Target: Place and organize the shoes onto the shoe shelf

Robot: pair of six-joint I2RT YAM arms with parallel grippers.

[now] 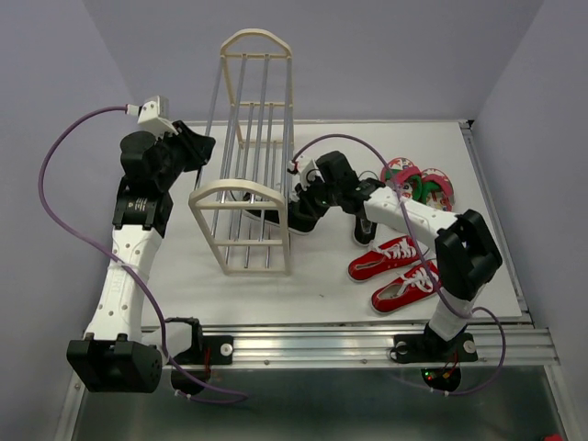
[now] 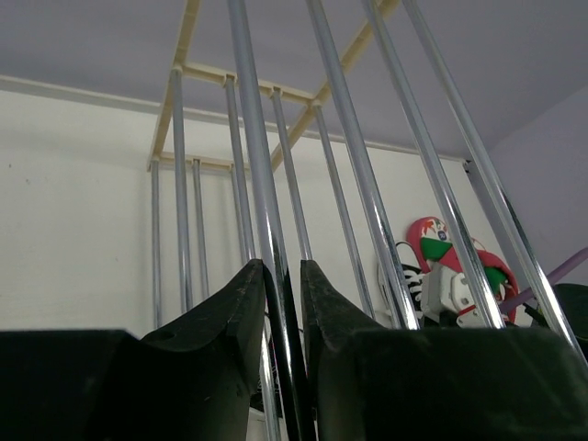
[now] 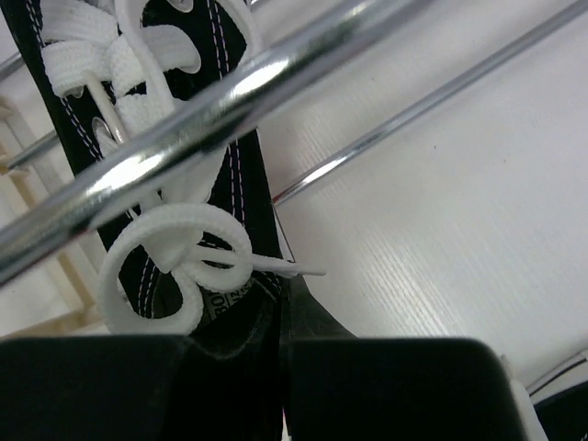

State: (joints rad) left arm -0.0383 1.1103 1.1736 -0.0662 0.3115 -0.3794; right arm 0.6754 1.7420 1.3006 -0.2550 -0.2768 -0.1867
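Though close, black sneaker largely behind shelf rod.

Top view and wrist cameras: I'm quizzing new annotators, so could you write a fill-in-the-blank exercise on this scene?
The left gripper grips a silver ___ of the shelf.
The right gripper holds a ___ sneaker.
Two ___ sneakers lie on the table nearest the right arm's base.
Missing: rod, black, red.

a robot lab booth: bare lilac walls enclosing a white table.
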